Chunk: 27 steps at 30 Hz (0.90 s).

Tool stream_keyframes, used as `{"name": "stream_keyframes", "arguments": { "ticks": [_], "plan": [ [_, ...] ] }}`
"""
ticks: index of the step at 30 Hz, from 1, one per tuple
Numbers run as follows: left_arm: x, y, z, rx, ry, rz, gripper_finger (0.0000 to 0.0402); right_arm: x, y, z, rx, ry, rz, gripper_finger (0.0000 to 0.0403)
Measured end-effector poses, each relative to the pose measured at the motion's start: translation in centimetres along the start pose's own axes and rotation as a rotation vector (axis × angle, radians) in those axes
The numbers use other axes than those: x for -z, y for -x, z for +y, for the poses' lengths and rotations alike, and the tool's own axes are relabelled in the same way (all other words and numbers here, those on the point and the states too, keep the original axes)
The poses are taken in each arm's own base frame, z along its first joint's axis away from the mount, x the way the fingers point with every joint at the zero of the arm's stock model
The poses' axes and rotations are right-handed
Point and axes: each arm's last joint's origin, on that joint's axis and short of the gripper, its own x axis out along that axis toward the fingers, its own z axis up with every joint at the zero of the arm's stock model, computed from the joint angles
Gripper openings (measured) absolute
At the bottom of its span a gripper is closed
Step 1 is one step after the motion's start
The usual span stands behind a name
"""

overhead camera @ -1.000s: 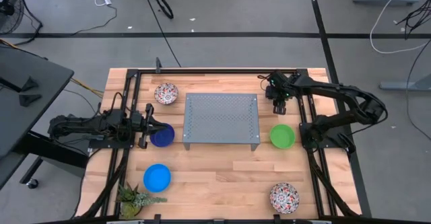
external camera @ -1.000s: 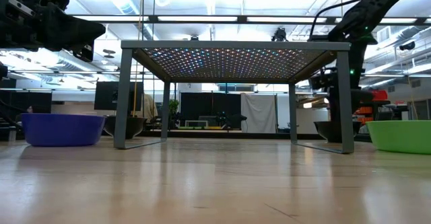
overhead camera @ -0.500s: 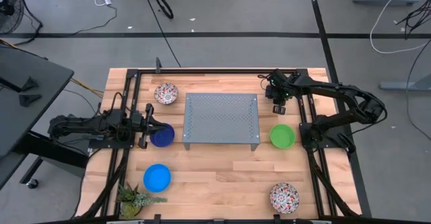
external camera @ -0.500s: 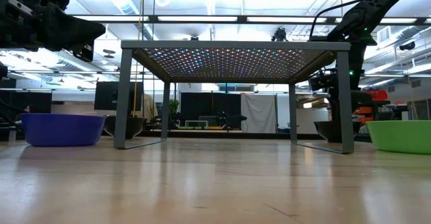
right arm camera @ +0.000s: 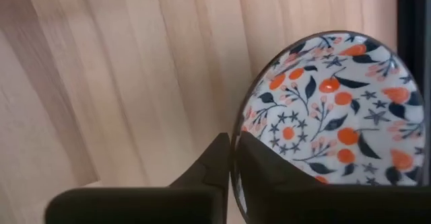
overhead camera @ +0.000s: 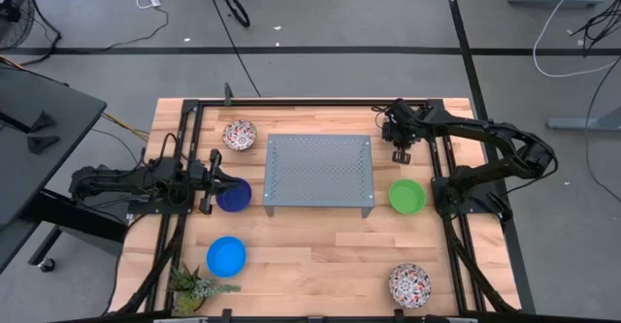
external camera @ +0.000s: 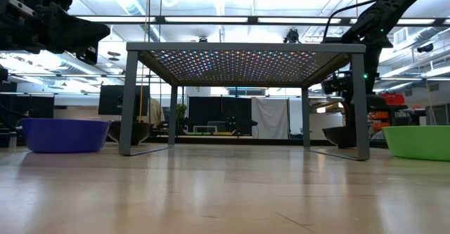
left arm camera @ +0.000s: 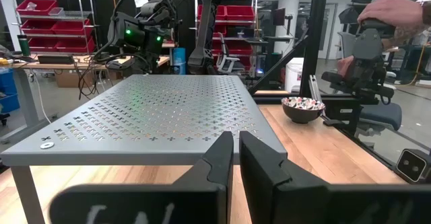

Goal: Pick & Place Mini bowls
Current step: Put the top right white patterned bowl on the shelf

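Floral mini bowl (right arm camera: 333, 116) seen mouth-up on the worktop (overhead camera: 320, 250), just beyond the far right corner of the grey tray (overhead camera: 318, 173). Right tool (overhead camera: 400, 154) is pointed down, its fingers clamped on the bowl's rim. Left tool (overhead camera: 221, 180), fingers together, is held level beside the tray's left edge, over the dark blue bowl (overhead camera: 234, 197).

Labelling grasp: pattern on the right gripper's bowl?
White floral bowl, orange-red and dark print; right wrist view.

The left gripper's (left arm camera: 236, 158) dark fingers (left arm camera: 219, 158) sit nearly together before the grey perforated tray (left arm camera: 155, 116), with a floral bowl (left arm camera: 303, 107) on the wooden table (left arm camera: 323, 150) beyond.
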Motion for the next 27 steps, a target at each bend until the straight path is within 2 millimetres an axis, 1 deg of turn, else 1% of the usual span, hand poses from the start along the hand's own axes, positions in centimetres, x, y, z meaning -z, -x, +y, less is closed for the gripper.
{"name": "stream_keyframes", "arguments": {
  "ticks": [3,15,27],
  "plan": [
    [0.0,0.0,0.0,0.0,0.0,0.0,0.0032,0.0,0.1,0.0,0.004,0.004,-0.003,0.0008],
    [0.0,0.0,0.0,0.0,0.0,0.0,0.0032,0.0,0.1,0.0,0.004,0.02,-0.007,0.0002],
    [0.0,0.0,0.0,0.0,0.0,0.0,0.0032,0.4,2.2,0.0,0.037,-0.014,-0.083,0.0]
  ]
}}
